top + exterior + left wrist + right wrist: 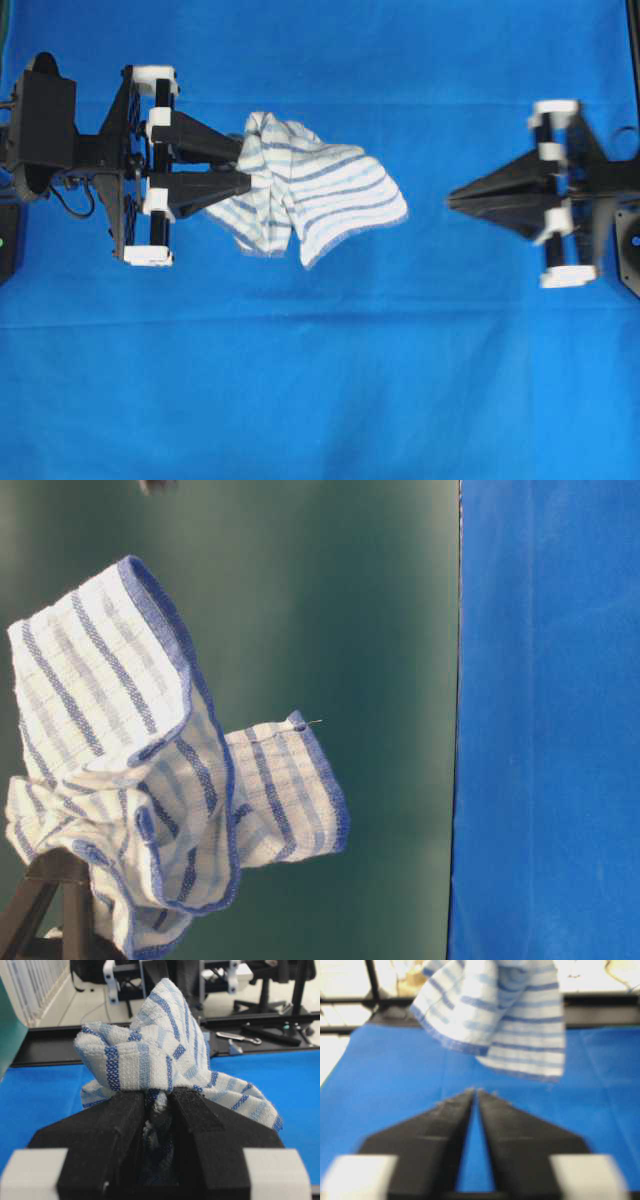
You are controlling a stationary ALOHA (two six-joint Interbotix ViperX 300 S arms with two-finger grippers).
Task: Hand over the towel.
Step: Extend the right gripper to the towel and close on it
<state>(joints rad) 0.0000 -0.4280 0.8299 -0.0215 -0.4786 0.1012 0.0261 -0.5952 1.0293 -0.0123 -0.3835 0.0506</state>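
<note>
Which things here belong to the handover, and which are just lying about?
Job:
- towel
- left end effector, clamped on the towel
- right end effector, tips together, clear of the towel

Lying about:
- blue sheet
- metal tool beyond the table

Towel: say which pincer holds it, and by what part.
The left pincer holds the towel by a bunched fold at one end; the rest hangs free. The right pincer is shut, holding nothing.
</note>
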